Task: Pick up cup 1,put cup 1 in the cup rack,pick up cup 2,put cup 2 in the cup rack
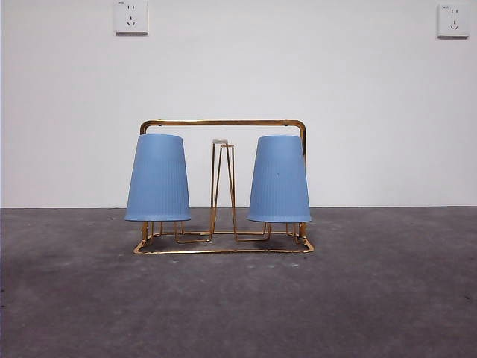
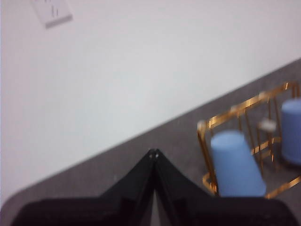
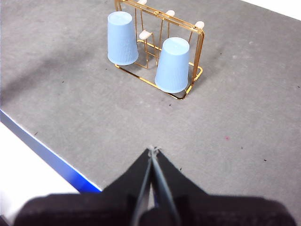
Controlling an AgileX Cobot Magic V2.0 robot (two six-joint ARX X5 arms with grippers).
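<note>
Two blue ribbed cups hang upside down on the pegs of the gold wire cup rack (image 1: 223, 123), one on the left (image 1: 158, 177) and one on the right (image 1: 279, 179). I cannot tell which is cup 1 and which is cup 2. A bare hairpin peg (image 1: 222, 186) stands between them. My left gripper (image 2: 154, 153) is shut and empty, well back from the rack (image 2: 244, 107) and the nearer cup (image 2: 235, 165). My right gripper (image 3: 153, 149) is also shut and empty, high above the table, away from the rack (image 3: 201, 47) and its two cups (image 3: 122, 38) (image 3: 173, 64).
The rack stands on a grey table (image 1: 387, 291) in front of a white wall with two sockets (image 1: 131, 16) (image 1: 453, 20). The right wrist view shows the table's blue edge (image 3: 51, 157) beside my right gripper.
</note>
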